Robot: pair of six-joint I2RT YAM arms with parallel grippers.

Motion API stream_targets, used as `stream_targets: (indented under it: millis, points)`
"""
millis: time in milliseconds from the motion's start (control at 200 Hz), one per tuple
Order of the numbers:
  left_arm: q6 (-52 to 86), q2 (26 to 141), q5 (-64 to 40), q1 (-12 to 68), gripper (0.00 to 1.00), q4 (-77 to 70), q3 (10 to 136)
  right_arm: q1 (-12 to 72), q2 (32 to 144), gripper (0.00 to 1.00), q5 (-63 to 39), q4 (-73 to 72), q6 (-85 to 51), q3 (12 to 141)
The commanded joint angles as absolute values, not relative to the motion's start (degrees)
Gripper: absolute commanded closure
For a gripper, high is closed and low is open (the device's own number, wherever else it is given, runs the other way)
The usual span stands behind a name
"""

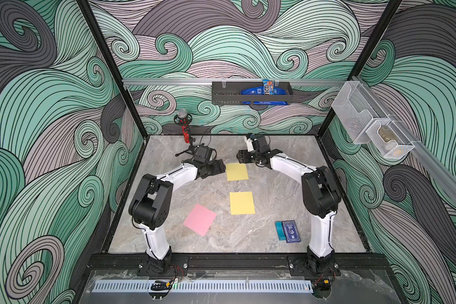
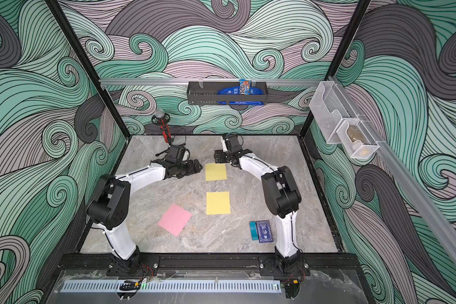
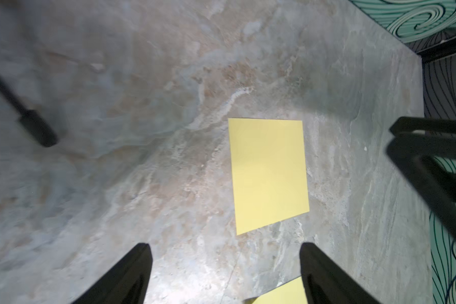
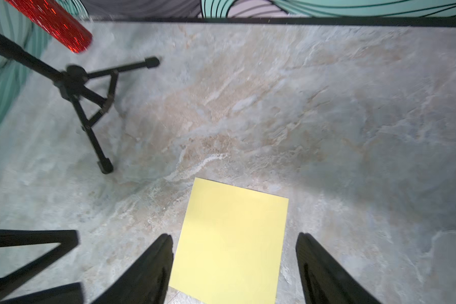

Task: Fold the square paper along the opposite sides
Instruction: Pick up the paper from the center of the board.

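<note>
Both top views show the far yellow paper point(image 1: 237, 171) flat on the bench point(image 1: 274, 189) between the left jaws and right jaws, both wide and empty, and I think it could slide or crumple if they pinch its thin edge badly.

I'm seeing a red microphone point(image 1: 185, 131) standing on its tripod point(image 4: 74, 73) far left, and a blue card box point(image 1: 291, 231) lying near right on the surface point(image 1: 274, 189).
</note>
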State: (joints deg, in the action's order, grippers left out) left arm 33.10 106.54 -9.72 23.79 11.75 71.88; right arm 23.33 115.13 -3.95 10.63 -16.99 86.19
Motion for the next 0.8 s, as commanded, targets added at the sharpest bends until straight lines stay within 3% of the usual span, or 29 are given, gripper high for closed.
stream_targets:
  millis: [0, 385, 580, 796]
  points:
    - [32.7, 111.4, -11.7, 25.7, 0.10, 16.1, 78.6, 21.0, 116.0, 0.26, -11.7, 11.0, -17.9, 81.9]
    - [32.7, 120.4, -13.1, 25.6, 0.15, 16.7, 84.9, 19.9, 118.2, 0.47, -16.0, 4.8, -16.1, 75.0]
    - [34.4, 124.1, -14.8, 25.6, 0.28, 15.5, 87.6, 21.2, 118.3, 0.52, -15.8, 1.8, -16.5, 71.3]
    - [34.7, 125.6, -15.8, 25.6, 0.30, 14.8, 85.4, 22.9, 118.3, 0.56, -16.0, -1.3, -17.4, 67.3]
